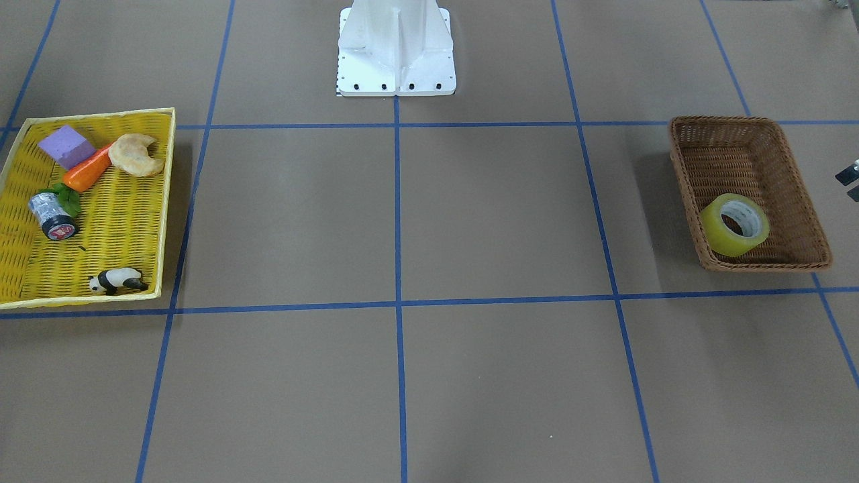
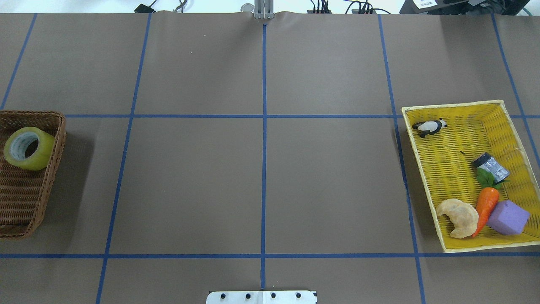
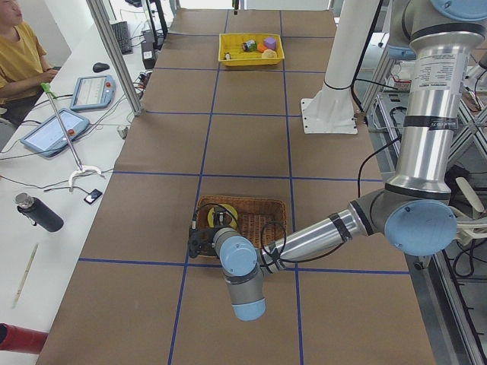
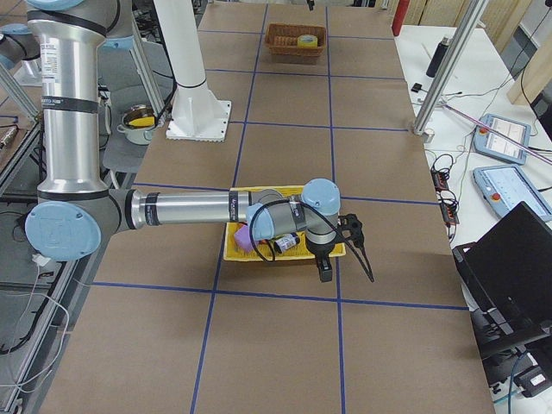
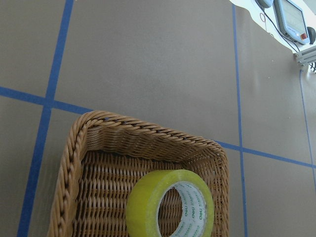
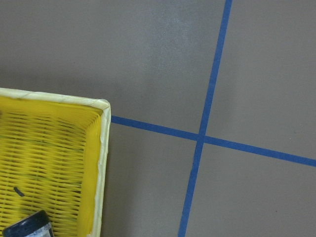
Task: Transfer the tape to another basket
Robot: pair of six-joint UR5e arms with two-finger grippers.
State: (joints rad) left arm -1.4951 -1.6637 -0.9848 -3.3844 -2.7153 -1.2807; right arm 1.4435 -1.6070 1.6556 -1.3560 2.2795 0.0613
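Note:
The tape (image 1: 718,228), a yellow translucent roll, lies tilted in the far-from-robot end of the brown wicker basket (image 1: 725,121) on the robot's left side of the table. From overhead, the tape (image 2: 42,152) leans on the basket (image 2: 55,160) wall. The left wrist view looks down on the tape (image 5: 143,202) and the basket (image 5: 148,133), with no fingers in frame. My left gripper (image 3: 199,242) hovers by the basket's corner; it is open. My right gripper (image 4: 320,260) hangs by the yellow tray's edge; I cannot tell its state.
On the robot's right, a yellow woven tray (image 2: 447,156) holds a small can (image 2: 490,166), a carrot (image 2: 486,207), a purple block (image 2: 508,217), a croissant (image 2: 457,216) and a panda figure (image 2: 429,126). The white robot base (image 1: 396,47) stands at the table's middle edge. A person sits in the exterior left view.

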